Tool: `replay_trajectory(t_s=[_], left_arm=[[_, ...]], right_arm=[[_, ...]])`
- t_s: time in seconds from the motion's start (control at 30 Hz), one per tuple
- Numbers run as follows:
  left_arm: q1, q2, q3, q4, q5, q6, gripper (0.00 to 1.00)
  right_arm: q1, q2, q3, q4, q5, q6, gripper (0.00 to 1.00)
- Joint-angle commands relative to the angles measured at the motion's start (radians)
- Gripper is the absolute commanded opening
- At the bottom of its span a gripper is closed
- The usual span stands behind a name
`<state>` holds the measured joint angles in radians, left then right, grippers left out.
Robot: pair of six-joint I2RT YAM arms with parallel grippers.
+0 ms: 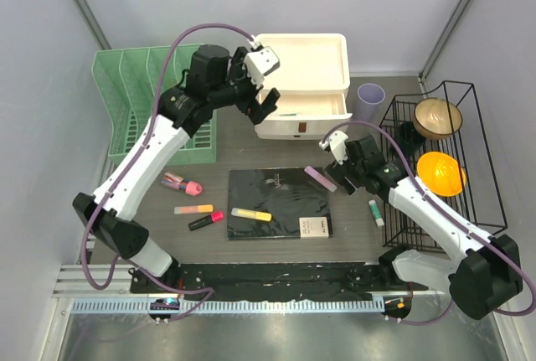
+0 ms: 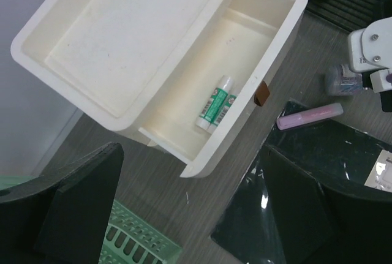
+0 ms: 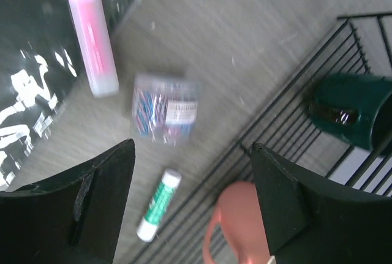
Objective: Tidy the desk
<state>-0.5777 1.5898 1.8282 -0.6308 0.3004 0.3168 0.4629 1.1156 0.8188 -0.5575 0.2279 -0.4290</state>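
The dark grey-brown wood-grain desk (image 1: pixel 243 153) lies under everything, and the white plastic drawer unit (image 1: pixel 306 68) sits at its far side with the drawer pulled out. To the right of that unit stands a black wire rack (image 1: pixel 489 160). The left gripper (image 2: pixel 190 209) hangs just in front of the drawer, jaws released and empty. A careless swing could knock the drawer. The right gripper (image 3: pixel 193 199), also spread and empty, hovers front-right of the unit over a clear clip box (image 3: pixel 166 108) and a green-and-white glue stick (image 3: pixel 158 206) just beside the rack. I'd worry a finger snags the wires, or the stick rolls.
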Motion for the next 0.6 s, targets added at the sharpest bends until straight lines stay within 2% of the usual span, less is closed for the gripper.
replay_trajectory(t_s=[0.0, 0.2, 0.57], left_arm=[[-0.002, -0.103, -0.108, 0.065, -0.076, -0.009, 1.0], [-0.002, -0.18, -0.262, 0.1, -0.127, -0.005, 1.0], [-0.001, -0.24, -0.408, 0.161, -0.149, -0.013, 1.0]], right_arm=[[-0.023, 0.004, -0.006, -0.131, 0.042, -0.077, 0.8], [-0.058, 0.021, -0.035, -0.257, 0.016, -0.129, 0.78], [-0.098, 0.078, -0.148, -0.268, -0.024, -0.188, 0.76]])
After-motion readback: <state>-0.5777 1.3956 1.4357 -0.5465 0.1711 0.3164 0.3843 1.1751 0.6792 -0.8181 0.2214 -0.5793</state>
